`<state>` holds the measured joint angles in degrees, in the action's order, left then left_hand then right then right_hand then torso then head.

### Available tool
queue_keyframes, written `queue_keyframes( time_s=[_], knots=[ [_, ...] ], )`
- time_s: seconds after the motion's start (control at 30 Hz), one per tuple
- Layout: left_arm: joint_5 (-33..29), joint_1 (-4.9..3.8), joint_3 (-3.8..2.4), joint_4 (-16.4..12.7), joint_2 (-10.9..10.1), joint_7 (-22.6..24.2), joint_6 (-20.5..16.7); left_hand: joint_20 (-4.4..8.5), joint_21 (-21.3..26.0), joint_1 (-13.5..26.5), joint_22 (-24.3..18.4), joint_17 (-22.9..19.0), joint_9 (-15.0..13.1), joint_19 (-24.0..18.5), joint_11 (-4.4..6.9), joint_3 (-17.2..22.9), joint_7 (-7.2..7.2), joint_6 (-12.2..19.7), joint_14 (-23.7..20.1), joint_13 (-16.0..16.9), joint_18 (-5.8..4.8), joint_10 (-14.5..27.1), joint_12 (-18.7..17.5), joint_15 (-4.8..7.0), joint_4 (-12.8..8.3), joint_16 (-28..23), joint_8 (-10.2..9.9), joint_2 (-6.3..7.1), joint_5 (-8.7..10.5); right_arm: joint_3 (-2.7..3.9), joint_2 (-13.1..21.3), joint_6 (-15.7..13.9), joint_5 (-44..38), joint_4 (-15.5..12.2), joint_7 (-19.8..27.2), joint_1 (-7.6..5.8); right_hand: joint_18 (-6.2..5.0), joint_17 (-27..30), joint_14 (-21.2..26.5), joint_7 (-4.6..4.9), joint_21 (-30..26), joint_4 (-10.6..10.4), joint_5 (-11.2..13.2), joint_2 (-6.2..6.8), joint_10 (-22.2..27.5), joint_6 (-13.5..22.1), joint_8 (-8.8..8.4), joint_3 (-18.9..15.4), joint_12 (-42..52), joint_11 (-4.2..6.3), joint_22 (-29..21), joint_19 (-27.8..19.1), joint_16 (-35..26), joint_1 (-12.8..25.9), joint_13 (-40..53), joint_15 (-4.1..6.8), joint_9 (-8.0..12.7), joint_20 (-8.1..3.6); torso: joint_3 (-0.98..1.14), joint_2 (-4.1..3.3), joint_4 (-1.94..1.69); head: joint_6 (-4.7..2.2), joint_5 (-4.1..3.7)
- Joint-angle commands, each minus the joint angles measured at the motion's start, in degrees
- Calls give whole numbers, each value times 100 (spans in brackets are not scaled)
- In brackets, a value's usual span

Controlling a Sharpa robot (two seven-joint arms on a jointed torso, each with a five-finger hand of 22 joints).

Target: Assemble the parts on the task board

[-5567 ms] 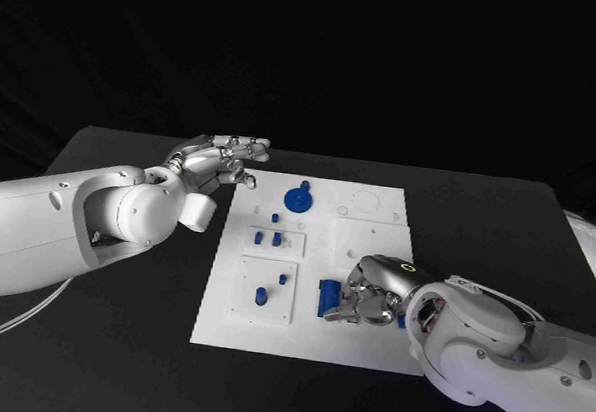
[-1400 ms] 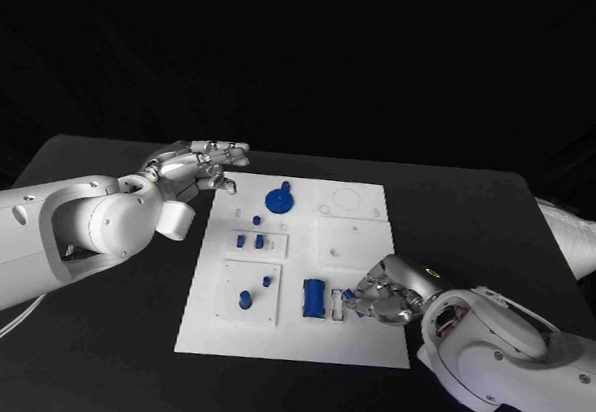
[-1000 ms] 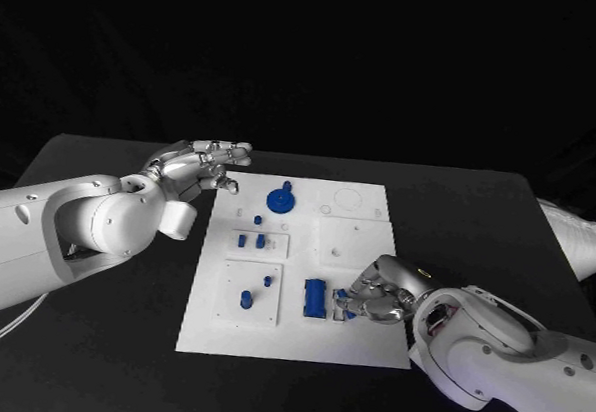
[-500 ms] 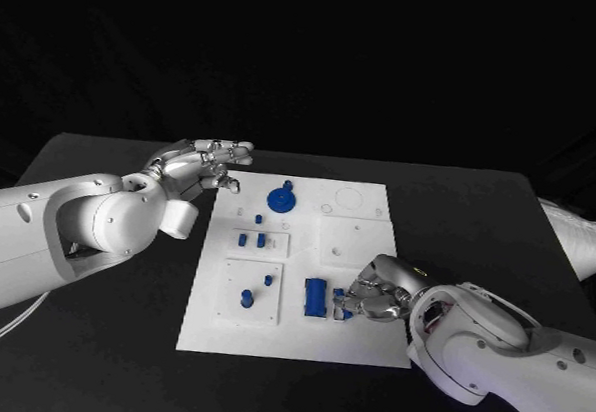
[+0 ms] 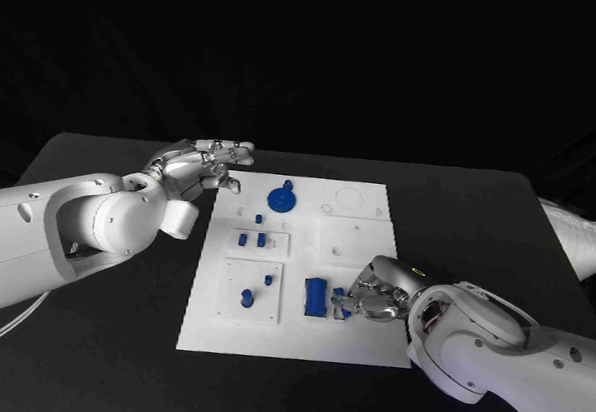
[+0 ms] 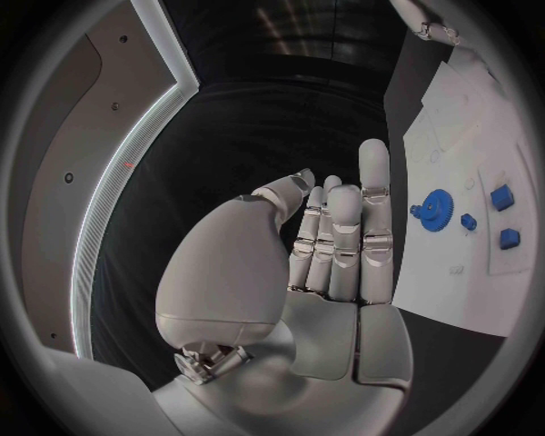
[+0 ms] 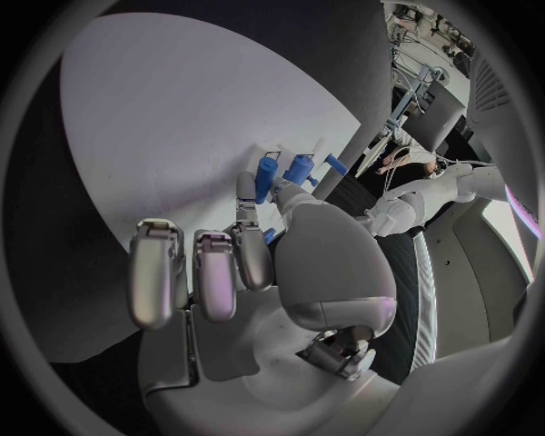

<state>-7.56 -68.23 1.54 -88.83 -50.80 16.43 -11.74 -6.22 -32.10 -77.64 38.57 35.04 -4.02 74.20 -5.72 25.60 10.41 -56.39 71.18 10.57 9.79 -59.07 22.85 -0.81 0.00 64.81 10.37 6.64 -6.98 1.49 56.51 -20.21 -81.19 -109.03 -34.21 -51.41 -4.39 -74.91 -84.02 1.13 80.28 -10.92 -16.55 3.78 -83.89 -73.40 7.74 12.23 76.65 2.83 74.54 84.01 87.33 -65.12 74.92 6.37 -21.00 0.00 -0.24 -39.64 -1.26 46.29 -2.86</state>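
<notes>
Right fingers point(image 7: 251, 238): curled in over the near part of the task board point(image 5: 347, 348), tips down at a small blue part point(image 5: 341, 303). A pinch looks likely, but I cannot tell for sure that the part is gripped rather than just touched.
Small blue part: right at the fingertips, just beside the larger blue cylinder point(image 5: 316, 297), which lies flat on the board on the side away from the palm.
Handling: these pieces look like light, rigid plastic – smooth, easy to flick or roll, not fragile. The small one is best taken across its sides between thumb and fingertip; the cylinder would be steadier taken round its middle than at an end.
Right hand point(image 5: 380, 294): palm down and low over the board, wrist bent, the white forearm trailing back toward the table's near right corner.
Other parts: beyond the right fingers, farther up the board, sit a few blue pegs point(image 5: 251, 240) and a blue gear point(image 5: 282, 201).
Left fingers point(image 6: 344, 238): held straight and close together, holding nothing – an idle, empty hand.
Left hand point(image 5: 198, 164): raised just off the board's far left corner, near the gear but not touching it.
Table point(image 5: 115, 160): black, carrying the board in its middle.
</notes>
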Motion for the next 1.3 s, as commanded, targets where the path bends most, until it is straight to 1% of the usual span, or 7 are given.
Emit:
queue_keyframes(
  time_s=[0.03,0.37,0.53,0.7,0.97,1.17,1.3],
  knots=[
    [48,-3,-3,-18,4,9,129,9,24,-11,5,-5,3,-41,-4,-12,-5,52,-31,8,56,35,27,8,-34,29,39,-20,-23,-13,-20,254,-94,12,-29,17,111,-1079,-513,-35,18,-11,-33,5,-383,-33,49,-45,54,49,17,133,26,71,876,40,-21,-53,1,-5,-3,5,-2],
    [50,-3,-3,-16,1,-7,140,9,24,-11,5,-5,3,-41,-4,-12,-5,52,-31,8,56,35,27,8,-34,29,39,-20,-23,-13,-27,276,-147,-28,-5,17,136,-1170,-531,-68,89,-395,-70,-53,-422,-57,181,-445,182,78,131,172,78,469,953,60,-198,-72,2,-1,5,11,7],
    [50,-3,-3,-11,3,-16,147,9,24,-11,5,-5,3,-41,-4,-12,-5,52,-31,8,56,35,27,8,-34,29,39,-20,-23,-13,-23,185,-222,-50,10,17,142,-1198,-536,-85,109,-583,607,-121,-432,-22,254,-962,195,90,167,182,94,926,974,74,-327,-85,4,3,5,7,17],
    [50,-3,-3,-7,2,-19,148,9,24,-11,5,-5,3,-41,-4,-12,-5,52,-31,8,56,35,27,8,-34,29,39,-20,-23,-13,-12,134,-284,-56,17,17,144,-1206,-537,-86,116,-582,789,-181,-435,1,286,-1211,199,92,182,185,98,1115,984,75,-390,-86,3,0,8,5,17],
    [50,-3,-3,-3,1,-21,149,9,24,-11,5,-5,3,-41,-4,-12,-5,52,-31,8,56,35,27,8,-34,29,39,-20,-23,-13,67,104,-350,-90,36,17,143,-1202,-536,-86,116,-569,788,-194,-434,10,292,-1248,189,92,182,184,96,1087,981,76,-405,-87,8,0,8,-10,10],
    [50,-2,-3,1,-1,-19,153,9,24,-11,5,-5,3,-41,-4,-12,-5,52,-31,8,56,35,27,8,-34,29,39,-20,-23,-12,163,-36,-283,-123,183,17,129,-1144,-524,-73,67,-460,780,-191,-416,103,312,-1403,103,80,118,155,62,523,958,68,-493,-82,6,1,8,-23,-12],
    [50,-2,-2,11,0,-13,149,9,24,-11,5,-5,3,-41,-4,-12,-5,52,-31,8,56,35,27,8,-34,29,39,-20,-23,-2,282,-506,177,-116,661,9,85,-961,-485,98,-95,-375,523,-197,-326,589,32,-1464,-258,-48,-111,65,-47,123,809,-21,-410,-38,3,13,14,-38,-7]
  ],
)
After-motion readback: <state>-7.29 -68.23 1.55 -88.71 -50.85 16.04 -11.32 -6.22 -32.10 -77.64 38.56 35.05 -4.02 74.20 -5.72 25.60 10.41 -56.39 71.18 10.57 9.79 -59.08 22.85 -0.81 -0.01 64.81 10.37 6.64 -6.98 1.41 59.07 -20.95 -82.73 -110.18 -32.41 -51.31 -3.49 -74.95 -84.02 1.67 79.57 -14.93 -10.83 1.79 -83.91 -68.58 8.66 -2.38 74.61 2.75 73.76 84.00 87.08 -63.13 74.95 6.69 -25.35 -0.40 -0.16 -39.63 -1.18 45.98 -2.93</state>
